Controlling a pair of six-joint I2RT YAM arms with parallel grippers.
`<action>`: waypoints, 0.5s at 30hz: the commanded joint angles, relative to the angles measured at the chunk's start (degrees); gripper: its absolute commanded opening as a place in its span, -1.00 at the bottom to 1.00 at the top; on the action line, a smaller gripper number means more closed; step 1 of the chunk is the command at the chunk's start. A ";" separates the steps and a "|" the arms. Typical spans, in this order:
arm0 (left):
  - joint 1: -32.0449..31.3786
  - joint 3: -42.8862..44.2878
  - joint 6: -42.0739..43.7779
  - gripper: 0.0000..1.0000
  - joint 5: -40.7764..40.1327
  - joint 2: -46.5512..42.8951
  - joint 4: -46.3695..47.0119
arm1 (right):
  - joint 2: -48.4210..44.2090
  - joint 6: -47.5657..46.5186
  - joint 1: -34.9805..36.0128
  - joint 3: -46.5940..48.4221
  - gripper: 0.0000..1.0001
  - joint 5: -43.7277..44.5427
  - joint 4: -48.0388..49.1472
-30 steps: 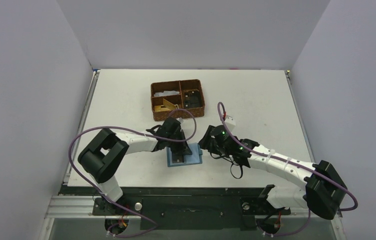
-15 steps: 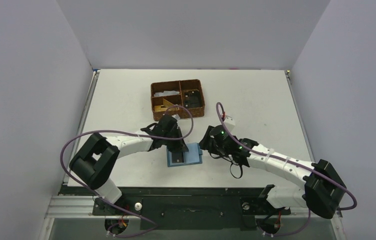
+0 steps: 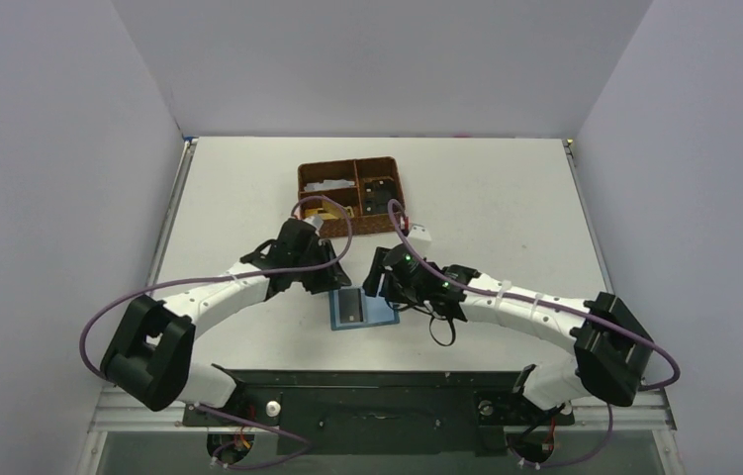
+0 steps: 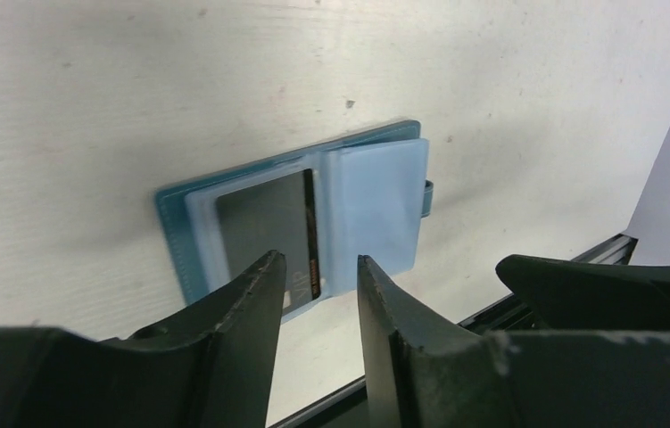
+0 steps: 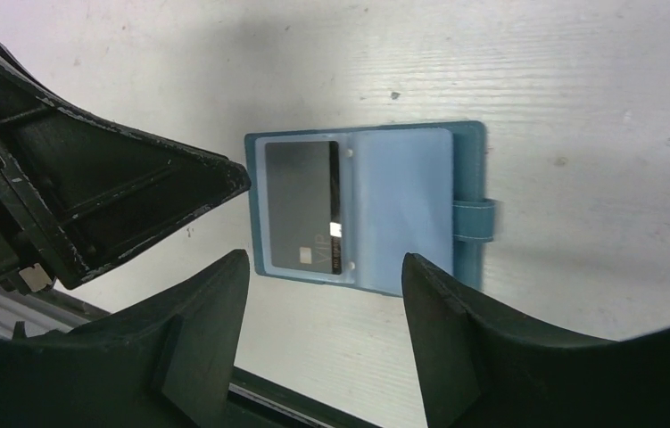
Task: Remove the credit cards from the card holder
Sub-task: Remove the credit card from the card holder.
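Card holder (image 3: pixel 363 309): open and flat on the table (image 3: pixel 506 198), in the middle close to the near edge, apart from the basket (image 3: pixel 351 163) beyond it; tab (image 5: pixel 474 220) at its right edge. Its left panel shows a dark card (image 5: pixel 300 201) seated in a clear sleeve; the right panel shows only pale blue sleeves, and whether a card sits under them cannot be told.

Left gripper (image 4: pixel 319 267): a second ago it was down on the holder's left panel with jaws shut; it has now drawn back to the left and far side, clear of the holder, and its jaws stand parted with nothing between them. You have let go without a card in hand.

Right gripper (image 5: pixel 324 263): it has shifted left to hang over the holder's far right part; jaws wide apart, empty, not touching the holder.

Meaning for the task: the holder is laid open and stays open unaided, but the dark card is not yet out; judge this a regrasp pause. Your next approach likely needs one finger at the sleeve's mouth while the other arm pins the holder, lest it slide.
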 commanded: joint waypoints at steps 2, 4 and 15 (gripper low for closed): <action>2.81 -2.70 3.28 -0.28 -0.91 -5.01 -3.73 | 4.89 -1.54 1.81 5.06 0.20 -1.91 2.46; 3.31 -3.67 3.47 -0.25 -0.61 -5.78 -3.79 | 6.48 -1.43 1.87 5.85 0.20 -3.24 3.60; 3.40 -6.32 3.10 -0.24 1.02 -4.73 -1.35 | 13.49 0.54 0.32 4.90 0.09 -12.30 13.18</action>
